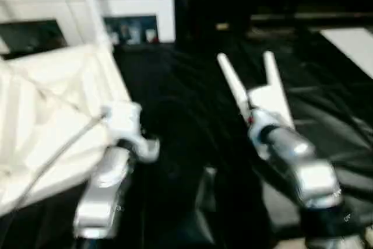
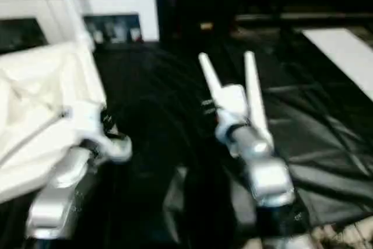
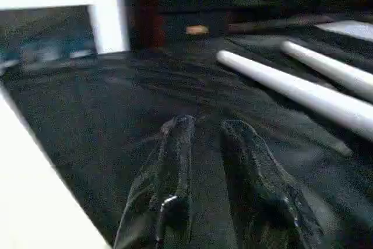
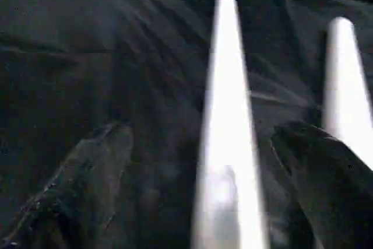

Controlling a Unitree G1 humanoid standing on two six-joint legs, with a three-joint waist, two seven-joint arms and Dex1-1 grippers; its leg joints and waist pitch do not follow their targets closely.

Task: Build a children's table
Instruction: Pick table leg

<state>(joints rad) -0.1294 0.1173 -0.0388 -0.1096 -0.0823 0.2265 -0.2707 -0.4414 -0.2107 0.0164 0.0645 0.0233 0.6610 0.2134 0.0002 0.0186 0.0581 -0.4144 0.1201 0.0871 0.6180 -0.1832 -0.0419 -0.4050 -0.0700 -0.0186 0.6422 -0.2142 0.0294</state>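
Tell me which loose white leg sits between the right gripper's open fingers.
The leg on the robot's left; the other leg lies outside the right gripper.

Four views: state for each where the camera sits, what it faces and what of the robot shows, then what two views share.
Left eye view: head, looking down over both silver forearms at the white tabletop and black sheet.
Right eye view: head, slightly to the side, same scene.
Left wrist view: along the left gripper, its fingers close together, towards two legs.
Right wrist view: along the right gripper, jaws wide, one leg between them.
Shared: both wrist views show those two legs.
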